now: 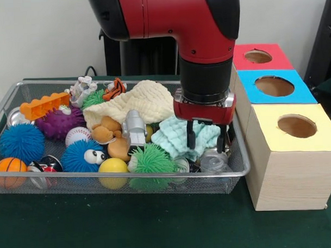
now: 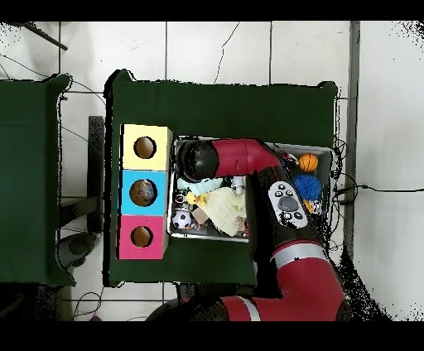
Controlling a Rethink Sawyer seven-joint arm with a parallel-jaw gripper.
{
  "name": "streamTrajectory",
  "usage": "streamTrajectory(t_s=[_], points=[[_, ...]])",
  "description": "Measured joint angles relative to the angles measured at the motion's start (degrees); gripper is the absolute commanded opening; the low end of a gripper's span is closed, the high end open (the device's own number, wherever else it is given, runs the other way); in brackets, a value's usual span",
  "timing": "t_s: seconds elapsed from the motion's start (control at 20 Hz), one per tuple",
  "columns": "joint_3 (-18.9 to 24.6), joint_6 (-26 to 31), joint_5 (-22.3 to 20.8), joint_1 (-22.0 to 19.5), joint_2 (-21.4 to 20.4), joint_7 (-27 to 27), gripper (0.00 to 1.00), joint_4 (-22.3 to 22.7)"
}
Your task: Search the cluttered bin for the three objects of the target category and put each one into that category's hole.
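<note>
My gripper (image 1: 208,139) hangs open at the right end of the wire bin (image 1: 118,178). Its two fingers (image 1: 191,135) stand apart over a mint green cloth (image 1: 174,135), and a clear plastic object (image 1: 212,161) lies just below them. Whether they touch the cloth I cannot tell. A cream cloth (image 1: 140,100) lies in the middle of the bin. To its right stand a yellow box (image 1: 275,153), a blue box (image 1: 303,94) and a red box (image 1: 277,60), each with a round hole. In the overhead view the arm's head (image 2: 197,159) hides the gripper.
The bin holds spiky balls in blue (image 1: 20,142), purple (image 1: 56,123) and green (image 1: 151,160). Also there are a yellow ball (image 1: 112,166), a baseball (image 1: 76,135), a small basketball (image 1: 9,165), an orange brick (image 1: 44,105) and a grey robot toy (image 1: 134,128). The boxes (image 2: 145,192) touch the bin's side.
</note>
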Motion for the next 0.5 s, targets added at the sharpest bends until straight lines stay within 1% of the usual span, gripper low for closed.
streamTrajectory(t_s=[0.5], points=[[-0.01, -1.94, -0.13, -0.01, 0.08, 0.0, 1.0, 3.89]])
